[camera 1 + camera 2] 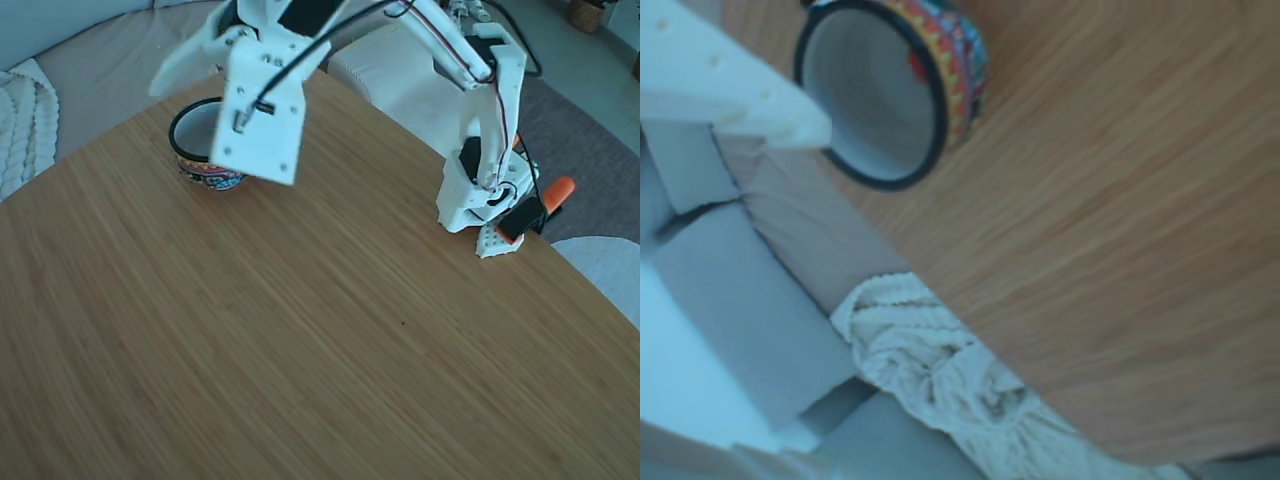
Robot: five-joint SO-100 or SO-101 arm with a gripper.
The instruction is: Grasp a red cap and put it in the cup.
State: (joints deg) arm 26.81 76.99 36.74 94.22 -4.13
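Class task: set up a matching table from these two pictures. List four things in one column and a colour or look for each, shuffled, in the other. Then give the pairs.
Things:
1. cup
2. clamp handle
3. knitted throw
4. table

Colour or look:
A. orange
B. cream
C. black rim, colourful patterned band
D. light brown wood grain

Pairs: 1-C, 2-A, 3-B, 4-D

home living room, sofa (pixel 110 60), knit blanket (pixel 940 370)
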